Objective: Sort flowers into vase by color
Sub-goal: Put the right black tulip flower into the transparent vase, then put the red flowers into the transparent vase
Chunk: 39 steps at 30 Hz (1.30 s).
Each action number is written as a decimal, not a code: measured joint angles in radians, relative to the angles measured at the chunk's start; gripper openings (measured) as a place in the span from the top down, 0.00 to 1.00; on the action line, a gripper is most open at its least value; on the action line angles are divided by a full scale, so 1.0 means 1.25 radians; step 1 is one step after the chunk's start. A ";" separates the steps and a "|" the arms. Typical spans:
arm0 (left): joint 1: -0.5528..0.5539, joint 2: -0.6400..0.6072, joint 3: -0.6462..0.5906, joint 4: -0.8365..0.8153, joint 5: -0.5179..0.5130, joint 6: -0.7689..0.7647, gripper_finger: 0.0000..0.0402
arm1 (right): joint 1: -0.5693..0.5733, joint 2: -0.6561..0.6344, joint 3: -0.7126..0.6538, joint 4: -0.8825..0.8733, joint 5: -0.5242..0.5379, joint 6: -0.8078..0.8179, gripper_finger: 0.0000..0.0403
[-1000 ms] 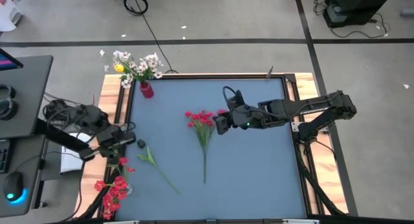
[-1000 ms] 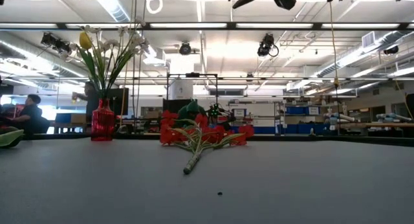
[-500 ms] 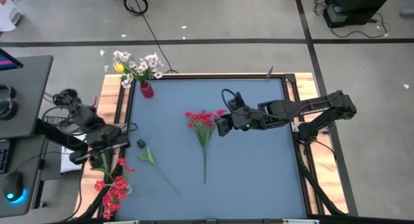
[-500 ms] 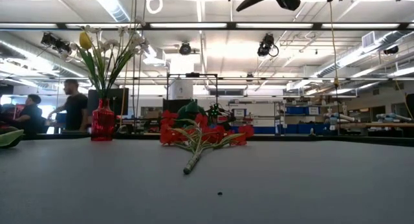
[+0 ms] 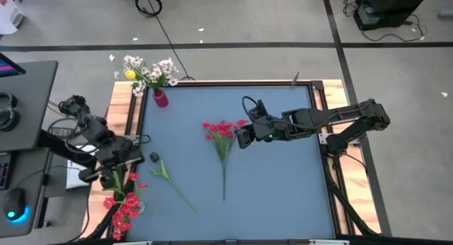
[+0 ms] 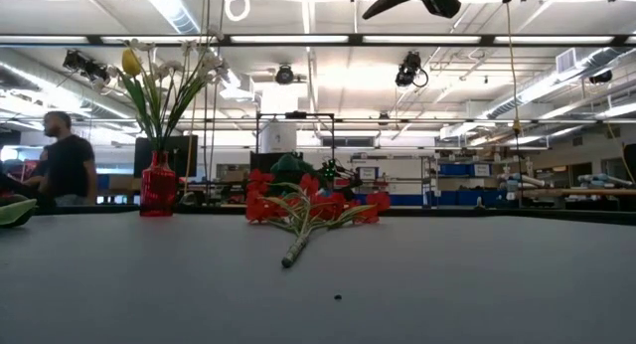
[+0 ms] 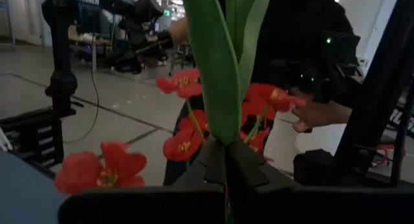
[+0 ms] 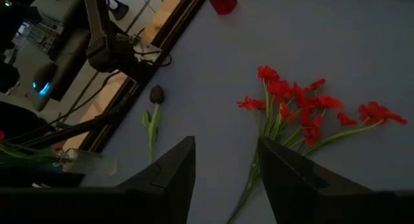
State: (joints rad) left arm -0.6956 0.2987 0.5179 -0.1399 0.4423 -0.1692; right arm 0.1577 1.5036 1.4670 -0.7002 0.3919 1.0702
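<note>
My left gripper (image 5: 118,163) is past the table's left edge, shut on a red flower sprig (image 5: 133,180). Below it, by the near left corner, more red flowers (image 5: 124,209) stand in a clear vase (image 8: 89,163). My right gripper (image 5: 241,137) hangs open above the table, just right of a red flower bunch (image 5: 221,133) that lies flat with its stems toward the near edge. A dark-budded flower (image 5: 167,175) lies to the left of the bunch. At the far left corner a red vase (image 5: 160,98) holds white and yellow flowers (image 5: 148,71). My left gripper pinches the sprig's green stem and leaves (image 7: 220,123) between its two shut fingers. The leaves rise out of the fingers, with red blossoms (image 7: 182,144) around them. The sprig is lifted clear of the table.
Wooden rails (image 5: 127,117) frame the grey table (image 5: 283,188). A desk with a keyboard and mouse (image 5: 14,209) stands to the left. Cables trail by the left arm. A person (image 6: 66,170) walks in the room behind, and another stands close to the left gripper (image 7: 317,88).
My left gripper has moved only slightly by the table's left edge, carrying the red sprig, still shut on it. A person has crossed the room behind. My right gripper and the flowers on the table have kept still.
</note>
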 joint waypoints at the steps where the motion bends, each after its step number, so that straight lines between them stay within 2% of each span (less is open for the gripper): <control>1: 0.000 0.003 0.000 -0.006 0.000 -0.001 1.00 | 0.000 0.000 0.000 0.000 0.000 0.000 0.56; 17: -0.040 0.013 0.000 -0.025 0.000 0.000 0.98 | -0.003 0.000 0.000 0.001 -0.011 0.004 0.56; 22: -0.040 0.013 0.000 -0.025 -0.044 -0.032 0.96 | -0.013 0.000 0.000 0.001 -0.039 0.004 0.56; 25: -0.039 0.013 0.000 -0.025 -0.067 -0.052 0.90 | -0.014 0.000 0.000 0.002 -0.046 0.004 0.56; 33: -0.039 0.012 0.000 -0.025 -0.067 -0.107 0.64 | -0.014 0.000 0.000 -0.001 -0.064 0.027 0.53; 39: -0.039 0.012 0.000 -0.025 -0.058 -0.127 0.54 | -0.013 0.000 0.000 -0.005 -0.067 0.030 0.53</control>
State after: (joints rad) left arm -0.7448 0.3141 0.5179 -0.1705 0.3695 -0.3279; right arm 0.1413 1.5036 1.4670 -0.7059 0.3080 1.1083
